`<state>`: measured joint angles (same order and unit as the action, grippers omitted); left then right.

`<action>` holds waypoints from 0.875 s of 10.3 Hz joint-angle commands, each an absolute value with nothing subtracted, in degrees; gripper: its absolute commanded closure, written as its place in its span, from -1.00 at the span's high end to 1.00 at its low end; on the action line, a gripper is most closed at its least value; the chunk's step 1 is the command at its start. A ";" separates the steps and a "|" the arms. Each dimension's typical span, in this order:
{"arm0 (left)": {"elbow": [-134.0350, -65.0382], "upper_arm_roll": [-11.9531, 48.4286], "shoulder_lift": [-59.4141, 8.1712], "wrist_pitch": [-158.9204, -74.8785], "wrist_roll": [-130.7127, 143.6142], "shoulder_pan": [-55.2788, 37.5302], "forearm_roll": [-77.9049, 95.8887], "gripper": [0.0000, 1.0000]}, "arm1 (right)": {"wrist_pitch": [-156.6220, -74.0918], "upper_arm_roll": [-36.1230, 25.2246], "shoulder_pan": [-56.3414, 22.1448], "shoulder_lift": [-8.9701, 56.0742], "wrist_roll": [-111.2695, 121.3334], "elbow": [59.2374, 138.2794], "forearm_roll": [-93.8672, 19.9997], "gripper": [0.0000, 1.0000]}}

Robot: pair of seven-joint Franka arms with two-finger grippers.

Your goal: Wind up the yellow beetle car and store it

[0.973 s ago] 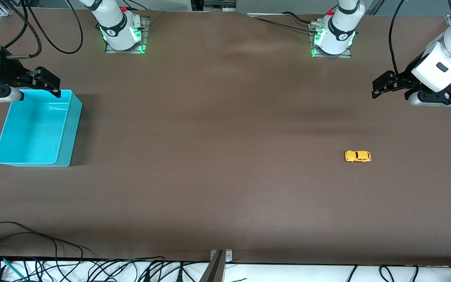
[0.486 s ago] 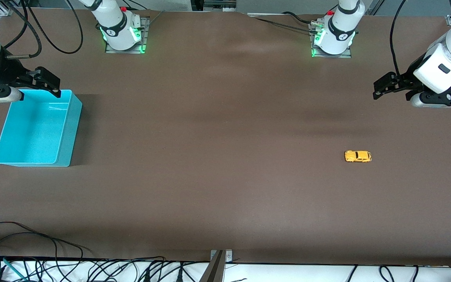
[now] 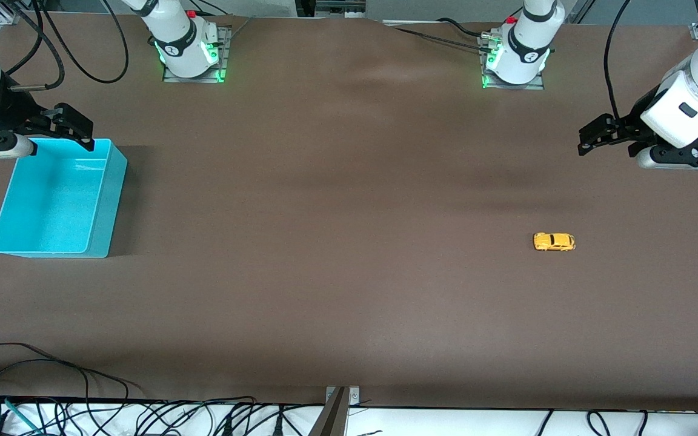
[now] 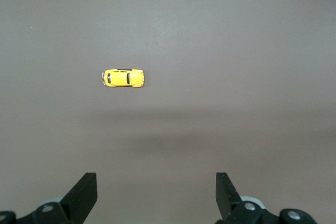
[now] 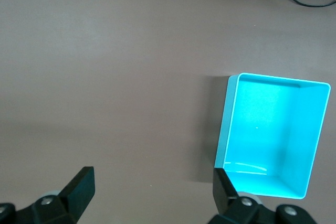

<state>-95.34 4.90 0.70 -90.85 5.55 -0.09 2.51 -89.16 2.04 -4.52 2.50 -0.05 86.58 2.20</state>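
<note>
Left claw (image 3: 591, 132) is held high, fingers apart; right claw (image 3: 73, 126), half cut off, apart.

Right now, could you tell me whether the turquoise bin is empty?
Empty: the turquoise bin shows only its bare floor; the yellow beetle car sits out on the table.

Both arms were white with rounded shells and dark joint bands, each base (image 3: 190, 48) bolted to a grey square plate and ringed with green light, a small red part at its top. Black cables looped off the links at both ends of the table. The left gripper (image 3: 597, 134) was matte black, angular, below a white wrist housing with a dark oval marking. The right gripper (image 3: 73, 124) was likewise black, its wrist showing a small blue light.
</note>
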 commanded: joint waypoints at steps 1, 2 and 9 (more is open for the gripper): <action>-93.16 4.83 -0.26 -89.38 4.66 0.09 1.76 1.00 | -88.86 2.02 -4.66 1.93 -0.88 86.75 2.29 1.00; -93.16 4.83 -0.26 -89.38 4.66 0.26 1.76 1.00 | -88.86 2.02 -4.66 1.85 -0.88 86.75 2.29 1.00; -91.32 4.66 -5.97 -90.44 -20.23 6.23 1.32 1.00 | -88.95 2.11 -4.66 1.85 -0.88 86.75 2.20 1.00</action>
